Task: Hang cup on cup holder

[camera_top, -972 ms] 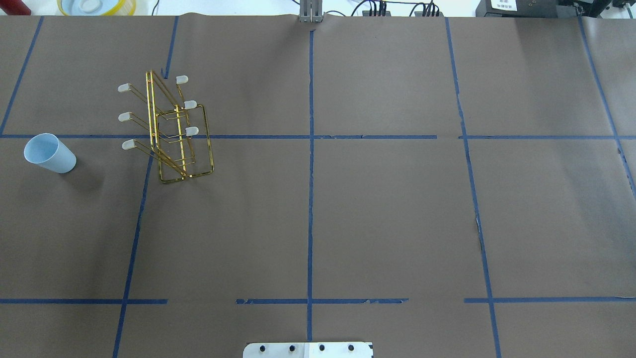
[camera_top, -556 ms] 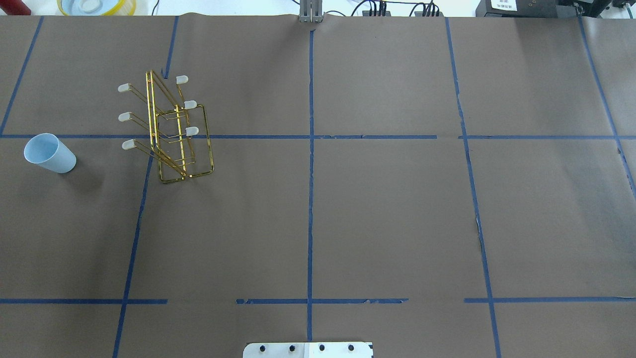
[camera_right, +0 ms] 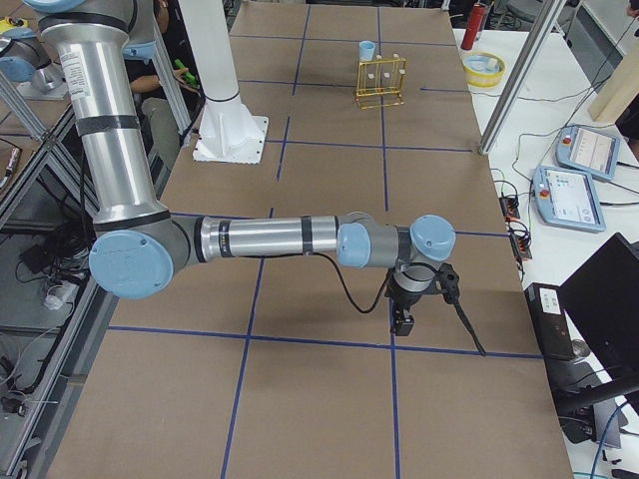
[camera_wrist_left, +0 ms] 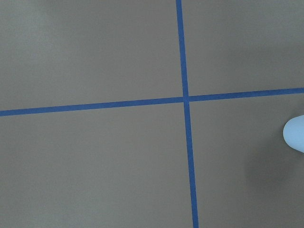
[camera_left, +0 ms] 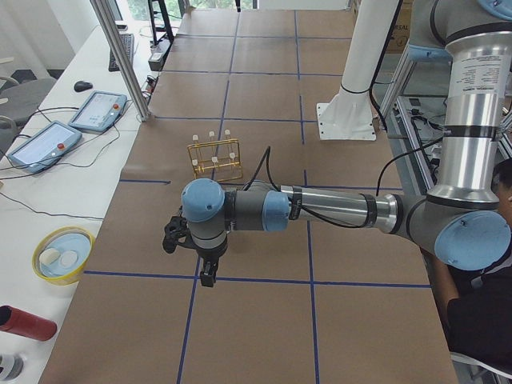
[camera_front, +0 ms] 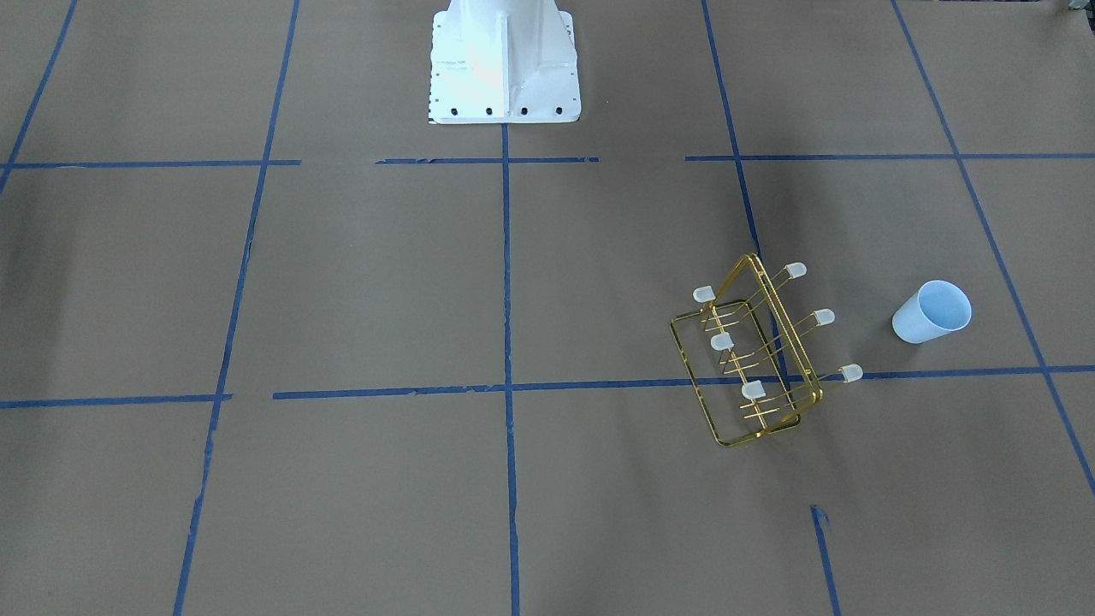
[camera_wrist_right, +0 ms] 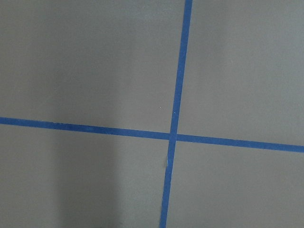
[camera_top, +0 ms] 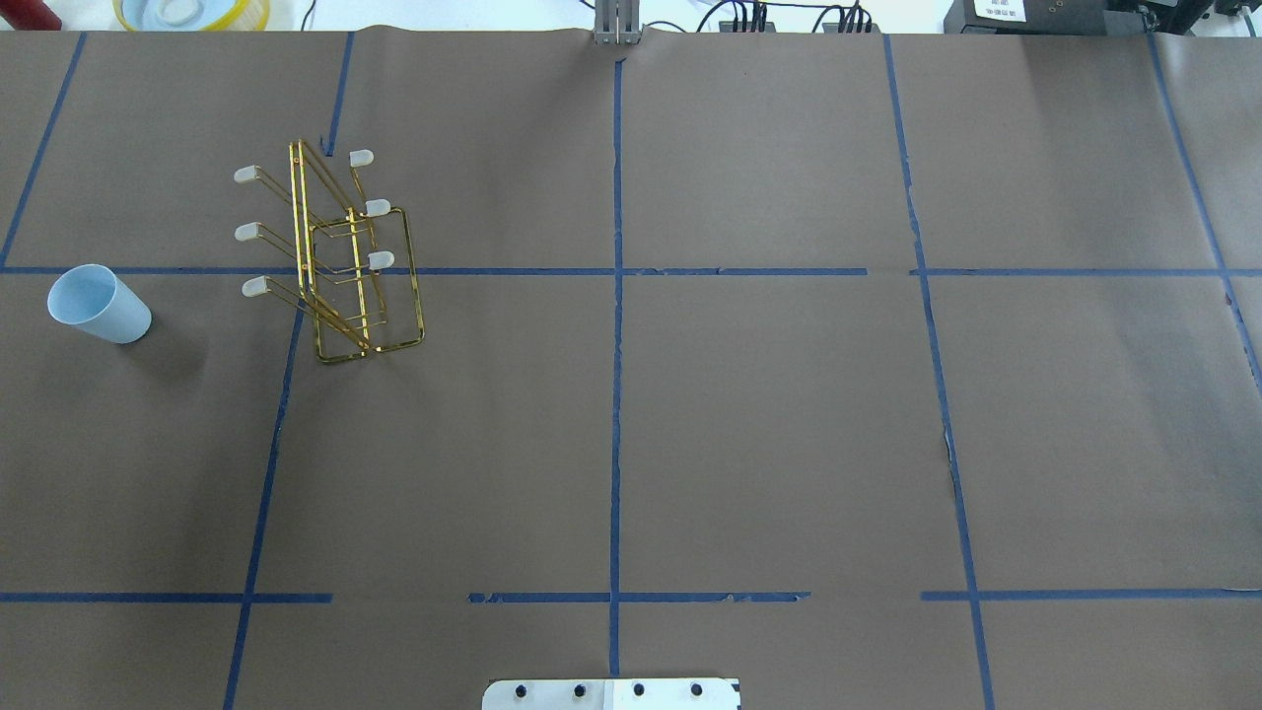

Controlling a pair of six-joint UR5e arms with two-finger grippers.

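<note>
Item under inspection: the cup (camera_top: 99,306), a small pale blue tumbler, tapered, smooth, without handle. It stands upright, mouth up, on the brown-papered table (camera_top: 749,414) at the robot's far left, not yet hung. Only its lower part shows in the left wrist view (camera_wrist_left: 295,134).

The cup holder (camera_top: 361,286), a gold wire rack with six white-capped prongs, stands to the right of the cup in the overhead view, near it but clearly apart. It straddles a blue tape line.

The left gripper (camera_left: 207,274) hangs above the table, pointing down, nearer the table's end than the rack. The right gripper (camera_right: 402,321) hangs likewise over the opposite end. Both appear only in the side views; I cannot tell how their jaws stand.

Against the overhead frames of a second ago, cup and rack occupy the same positions.
</note>
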